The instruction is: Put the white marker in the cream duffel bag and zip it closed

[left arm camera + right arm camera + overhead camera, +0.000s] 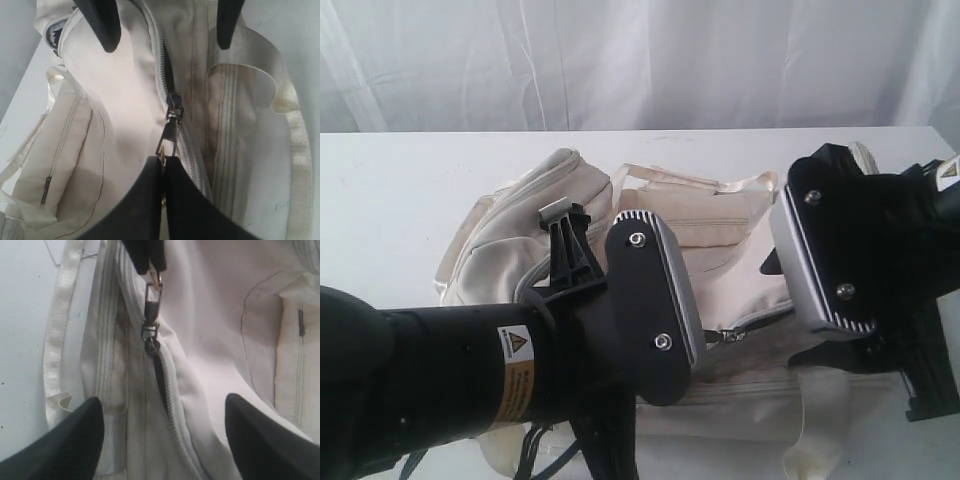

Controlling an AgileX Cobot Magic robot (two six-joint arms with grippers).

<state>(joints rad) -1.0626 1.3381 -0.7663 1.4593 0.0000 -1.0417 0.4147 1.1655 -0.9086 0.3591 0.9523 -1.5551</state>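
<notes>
Left gripper (pixel 164 167) is clamped tight, both black fingers pinching the metal pull tab (pixel 169 137) of the main zipper, and the tab is stretched straight from the slider (pixel 175 106) to the fingertips. Right gripper (pixel 162 402) is spread wide, holding nothing, hovering over the same zipper line with one finger (pixel 70 440) on each side of the track and clear of the fabric as far as the wrist view shows. The cream duffel bag (pixel 720 230) lies slumped on the white table (pixel 400 200), under both arms, in front of a pale curtain (pixel 620 60). On the zipper, a narrow dark gap (pixel 167 70) shows from the slider towards the right gripper, so that stretch is open. From the slider back towards the left gripper the grey teeth (pixel 192 155) are meshed. A shiny webbing handle (pixel 295 125) loops along one side of the bag, and a side pocket with its own small zipper (pixel 47 185) sits on the other.
</notes>
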